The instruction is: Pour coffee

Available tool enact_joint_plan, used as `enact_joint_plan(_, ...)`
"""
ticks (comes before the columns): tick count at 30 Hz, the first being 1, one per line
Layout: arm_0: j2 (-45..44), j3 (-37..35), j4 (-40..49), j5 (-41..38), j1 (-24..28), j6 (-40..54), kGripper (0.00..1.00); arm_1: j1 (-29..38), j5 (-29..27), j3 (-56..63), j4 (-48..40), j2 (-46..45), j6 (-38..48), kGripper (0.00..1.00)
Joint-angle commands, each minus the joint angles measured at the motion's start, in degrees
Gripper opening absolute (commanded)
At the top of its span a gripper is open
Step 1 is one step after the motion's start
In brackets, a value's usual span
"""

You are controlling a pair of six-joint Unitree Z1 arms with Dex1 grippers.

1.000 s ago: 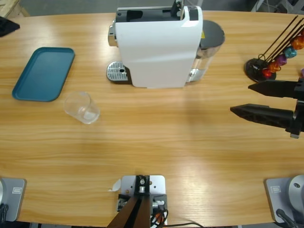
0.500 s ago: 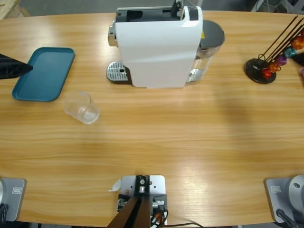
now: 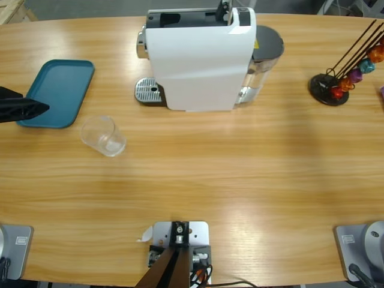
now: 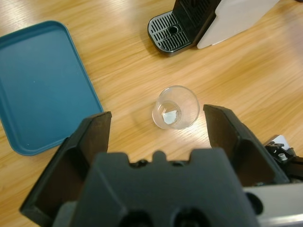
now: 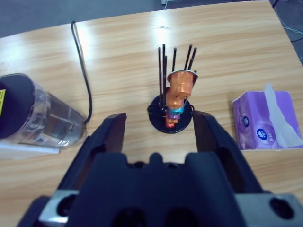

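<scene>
Jaws of both the left gripper point(image 4: 156, 125) and right gripper point(image 5: 158, 124) stood apart, empty; the left should straddle the tumbler point(image 4: 175, 107) squarely before closing.

Clear tumbler point(image 3: 104, 135) between teal tray point(image 3: 56, 92) and coffee machine point(image 3: 201, 57)
</scene>
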Motion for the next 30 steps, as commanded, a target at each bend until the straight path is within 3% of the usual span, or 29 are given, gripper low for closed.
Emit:
enact_joint_plan(1,0.27,2.28,-0.96,0.77,-0.45,-0.19,0.839,-3.80,0.84,5.70,-4.01,2.25,0.79,0.628)
enact_joint_plan(30,0.36,2.55,-1.31,0.86,-0.45,-0.19,0.839,-7.21,2.08,4.99,-9.84,8.37,-0.35,0.628)
